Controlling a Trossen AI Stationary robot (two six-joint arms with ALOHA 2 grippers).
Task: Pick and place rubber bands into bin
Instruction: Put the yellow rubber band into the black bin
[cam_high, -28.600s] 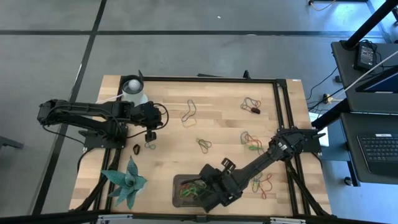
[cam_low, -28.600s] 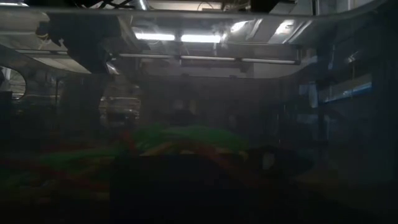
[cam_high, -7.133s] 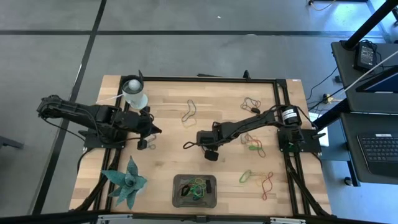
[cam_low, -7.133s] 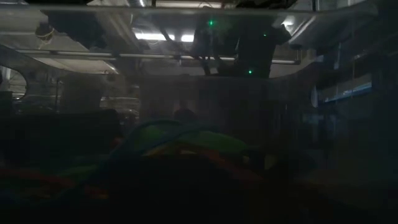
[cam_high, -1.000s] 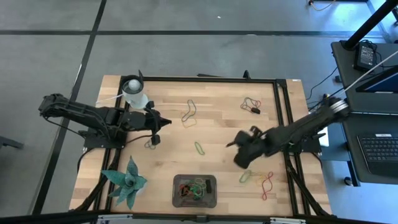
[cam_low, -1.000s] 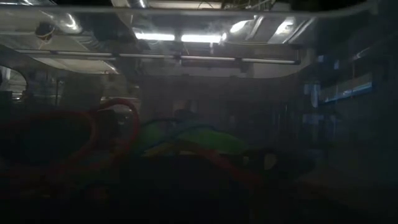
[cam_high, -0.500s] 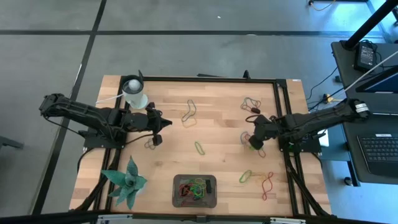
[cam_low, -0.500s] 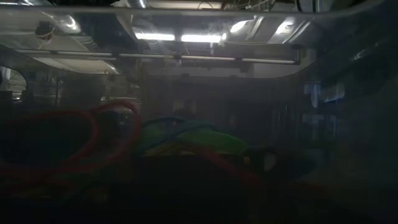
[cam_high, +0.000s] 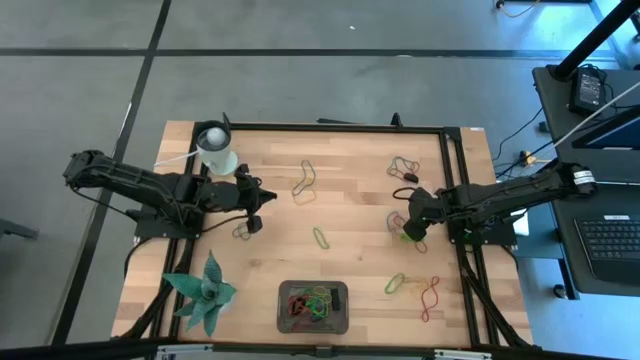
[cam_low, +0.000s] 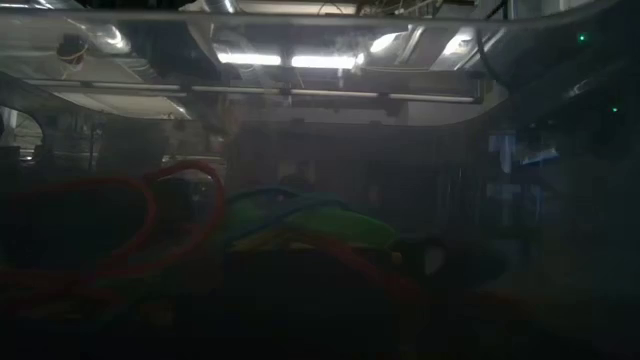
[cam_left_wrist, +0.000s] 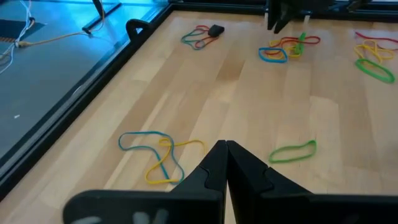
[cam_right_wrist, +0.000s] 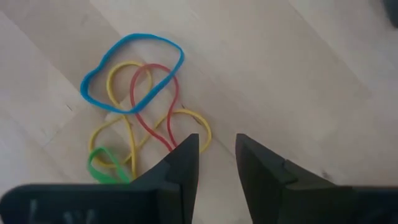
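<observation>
Hovering right gripper (cam_right_wrist: 211, 152), jaws spread beside tangled rubber bands (cam_right_wrist: 134, 106), left gripper (cam_left_wrist: 225, 163) pressed together.

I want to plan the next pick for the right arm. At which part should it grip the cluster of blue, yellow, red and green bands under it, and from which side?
Probably from straight above, at the spot where the red and yellow loops cross. The cluster of bands lies flat on the table, so only a top-down pinch can catch it, and the crossing gives several strands at once. The right gripper is open just beside that spot.

table (cam_high: 350, 265) (wood) | rubber bands (cam_high: 320, 238), bin (cam_high: 343, 317), cup (cam_high: 217, 149), plant (cam_high: 203, 295)
</observation>
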